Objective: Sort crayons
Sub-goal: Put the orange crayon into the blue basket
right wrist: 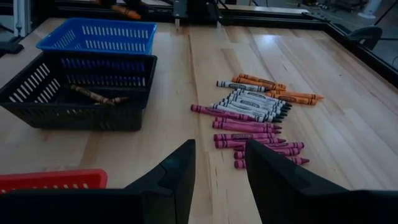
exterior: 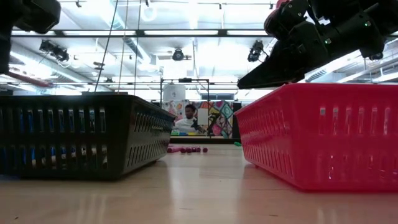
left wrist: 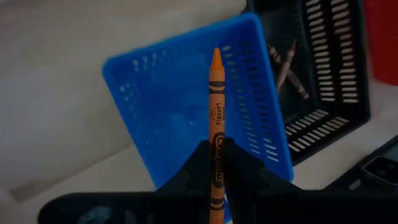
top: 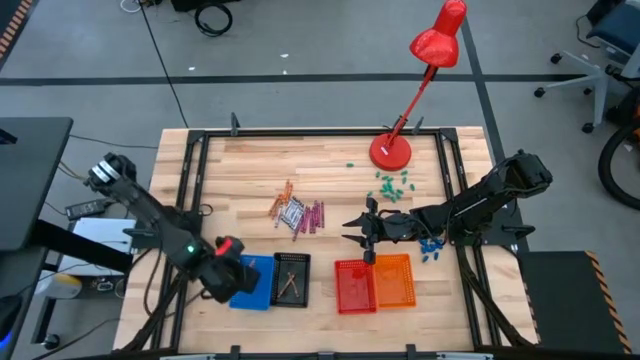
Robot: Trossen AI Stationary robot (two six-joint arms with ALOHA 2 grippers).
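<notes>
The left gripper hangs over the blue basket, jaws clamped on an orange crayon. Beside it, the black basket holds a few brown ones. Most crayons lie unsorted on the surface nearby. The right gripper, jaws apart, faces them.
</notes>
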